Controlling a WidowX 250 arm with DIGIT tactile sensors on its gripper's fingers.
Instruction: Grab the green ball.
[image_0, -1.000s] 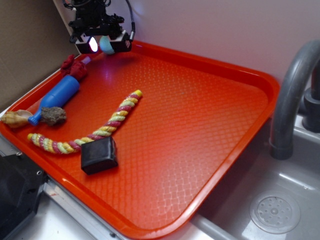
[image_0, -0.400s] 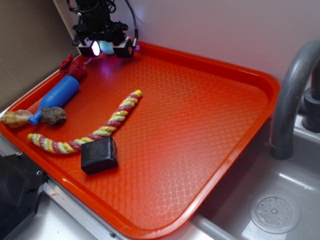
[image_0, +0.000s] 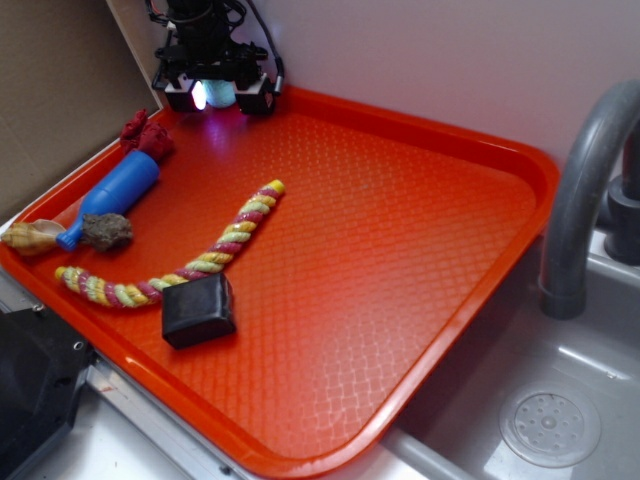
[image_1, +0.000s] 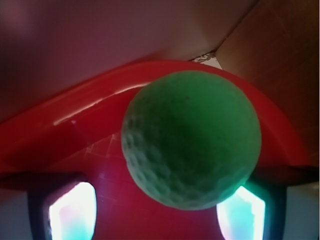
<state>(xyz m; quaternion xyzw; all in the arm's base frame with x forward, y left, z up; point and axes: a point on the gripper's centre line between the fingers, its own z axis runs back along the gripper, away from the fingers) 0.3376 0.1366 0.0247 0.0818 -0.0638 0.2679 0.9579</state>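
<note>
The green ball (image_0: 224, 93) is pale mint and dimpled, and it rests at the back left corner of the orange tray (image_0: 540, 170). My gripper (image_0: 220, 98) is lowered over it, with one lit finger on each side. In the wrist view the green ball (image_1: 191, 145) fills the centre, just ahead of the gripper (image_1: 157, 212) and a little right of its middle. It overlaps the right fingertip (image_1: 242, 212), while bare tray shows between it and the left fingertip (image_1: 70, 212). The jaws stand open around the ball.
Along the tray's left side lie a red fabric wad (image_0: 145, 133), a blue bottle (image_0: 120, 185), a rock (image_0: 106, 231) and a shell (image_0: 30, 237). A striped rope (image_0: 215, 250) and a black block (image_0: 198, 310) lie nearer the front. The wall is close behind the gripper. A grey faucet (image_0: 585, 180) and a sink are on the right.
The gripper has shifted a little to the right and down, the ball staying between its fingers. Nothing else on the tray has moved.
</note>
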